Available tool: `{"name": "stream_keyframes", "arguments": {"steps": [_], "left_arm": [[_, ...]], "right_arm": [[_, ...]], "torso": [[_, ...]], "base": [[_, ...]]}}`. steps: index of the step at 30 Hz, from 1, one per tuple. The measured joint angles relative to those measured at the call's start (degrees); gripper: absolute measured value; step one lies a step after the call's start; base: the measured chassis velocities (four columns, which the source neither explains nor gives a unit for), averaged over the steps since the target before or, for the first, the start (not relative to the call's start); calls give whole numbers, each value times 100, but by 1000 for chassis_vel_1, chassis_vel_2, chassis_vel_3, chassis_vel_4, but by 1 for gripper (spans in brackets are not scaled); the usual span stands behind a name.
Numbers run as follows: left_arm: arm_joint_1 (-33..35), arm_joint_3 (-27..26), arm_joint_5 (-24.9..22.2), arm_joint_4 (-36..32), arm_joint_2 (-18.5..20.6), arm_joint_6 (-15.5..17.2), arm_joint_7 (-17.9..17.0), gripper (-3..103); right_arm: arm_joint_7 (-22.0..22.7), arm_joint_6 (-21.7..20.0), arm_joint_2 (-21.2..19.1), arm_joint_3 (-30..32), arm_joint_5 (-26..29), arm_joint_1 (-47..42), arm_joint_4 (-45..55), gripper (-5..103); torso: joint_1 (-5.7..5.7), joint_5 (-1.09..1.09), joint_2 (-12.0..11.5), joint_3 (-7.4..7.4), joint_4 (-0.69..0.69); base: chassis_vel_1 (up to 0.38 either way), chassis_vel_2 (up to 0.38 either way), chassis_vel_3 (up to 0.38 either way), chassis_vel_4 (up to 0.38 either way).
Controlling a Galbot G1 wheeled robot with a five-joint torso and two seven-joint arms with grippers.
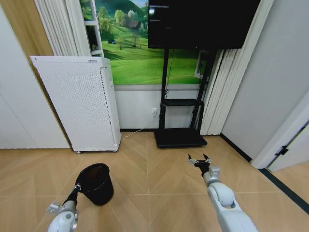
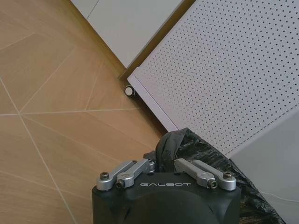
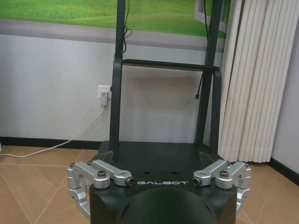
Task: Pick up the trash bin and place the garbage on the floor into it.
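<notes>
Bare herringbone wood floor lies open ahead, hemmed at the back by one tall white perforated appliance on casters and one black TV stand. The trash bin, round, black, with a crinkled liner, hangs at lower left, its rim pinched by the left gripper. The right gripper hovers spread wide, holding nothing.

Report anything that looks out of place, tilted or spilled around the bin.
Nothing spilled. The trash bin hangs tilted off the floor, its rim pinched by the left gripper, black liner bunched between the fingers. The right gripper hovers open and empty, facing the TV stand.
</notes>
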Motion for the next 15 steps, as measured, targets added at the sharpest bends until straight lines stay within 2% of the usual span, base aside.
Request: {"name": "stream_keyframes", "arguments": {"steps": [1, 4, 7, 10, 11, 14, 15], "left_arm": [[0, 0, 0, 0, 0, 0, 0, 5], [-2, -11, 4, 1, 32, -12, 2, 20], [-3, -23, 4, 5, 47, -13, 13, 25], [-5, -32, -4, 15, 86, -9, 83, 41], [-5, -32, -4, 15, 86, -9, 83, 41], [4, -37, -9, -45, 92, 37, 155, 57], [13, -44, 2, -107, 91, 72, 195, 57]], "right_arm": [[0, 0, 0, 0, 0, 0, 0, 100], [-10, 7, -1, 9, -1, -2, -2, 100], [-35, 9, -8, 19, -12, -2, -2, 100], [-66, 10, -33, 44, -33, 6, 10, 100], [-66, 10, -33, 44, -33, 6, 10, 100], [-66, 9, -32, 46, -29, 18, 39, 100], [-66, 7, -25, 46, -29, 20, 50, 100]], "torso": [[0, 0, 0, 0, 0], [0, 1, 0, 0, -1], [0, 0, 0, 0, 0], [0, 0, 0, 0, 0], [0, 0, 0, 0, 0], [0, -2, 0, 0, 0], [0, -1, 0, 0, 0]], "base": [[0, 0, 0, 0], [0, 0, 0, 0], [0, 0, 0, 0], [0, 0, 0, 0], [0, 0, 0, 0], [0, 0, 0, 0], [0, 0, 0, 0]]}}
